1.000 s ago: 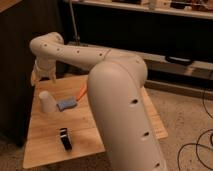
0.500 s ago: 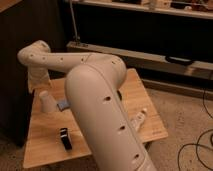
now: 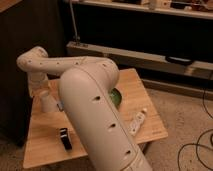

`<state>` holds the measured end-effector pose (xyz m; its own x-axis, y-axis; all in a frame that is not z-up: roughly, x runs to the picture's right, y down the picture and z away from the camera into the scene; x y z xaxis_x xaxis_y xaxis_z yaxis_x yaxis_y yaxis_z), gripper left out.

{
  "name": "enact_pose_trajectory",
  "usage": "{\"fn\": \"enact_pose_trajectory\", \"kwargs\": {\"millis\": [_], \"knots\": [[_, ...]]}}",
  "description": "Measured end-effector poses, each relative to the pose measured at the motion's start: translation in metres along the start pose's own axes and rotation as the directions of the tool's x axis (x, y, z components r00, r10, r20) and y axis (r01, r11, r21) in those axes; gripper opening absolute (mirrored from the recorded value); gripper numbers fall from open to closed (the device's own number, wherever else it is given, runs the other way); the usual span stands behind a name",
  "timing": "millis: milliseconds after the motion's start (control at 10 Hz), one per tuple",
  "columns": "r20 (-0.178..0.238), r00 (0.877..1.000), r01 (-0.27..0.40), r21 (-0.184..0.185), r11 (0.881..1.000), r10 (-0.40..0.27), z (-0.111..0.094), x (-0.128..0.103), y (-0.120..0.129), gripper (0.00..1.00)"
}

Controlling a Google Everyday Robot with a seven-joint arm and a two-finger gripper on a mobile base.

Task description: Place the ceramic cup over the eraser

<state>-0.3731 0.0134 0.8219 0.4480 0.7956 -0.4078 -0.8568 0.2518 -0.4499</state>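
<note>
The ceramic cup [image 3: 47,102] is small, white and upright at the left side of the wooden table [image 3: 145,107]. The eraser [image 3: 64,139] is a small black block near the table's front left, apart from the cup. My gripper [image 3: 39,91] is at the end of the white arm [image 3: 95,115], which loops over the table to the far left. The gripper hangs well above the cup. It does not touch the cup.
A green bowl [image 3: 116,97] sits mid-table, partly behind my arm. A white bottle-like object [image 3: 137,121] lies at the right front. A light-blue pad [image 3: 60,106] peeks out beside the cup. A dark cabinet stands left, a shelf unit behind.
My arm has swung further left and its end has come down toward the cup, still well above it. The cup and the eraser have not moved.
</note>
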Motion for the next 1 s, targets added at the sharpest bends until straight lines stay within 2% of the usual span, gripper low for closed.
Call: {"fn": "enact_pose_trajectory", "kwargs": {"millis": [400, 1000], "knots": [[-0.019, 1.000, 0.006, 0.004, 1.000, -0.006, 0.023, 0.004, -0.005, 0.65], [-0.046, 0.999, 0.005, 0.020, 1.000, -0.004, 0.045, 0.002, -0.009, 0.65]]}}
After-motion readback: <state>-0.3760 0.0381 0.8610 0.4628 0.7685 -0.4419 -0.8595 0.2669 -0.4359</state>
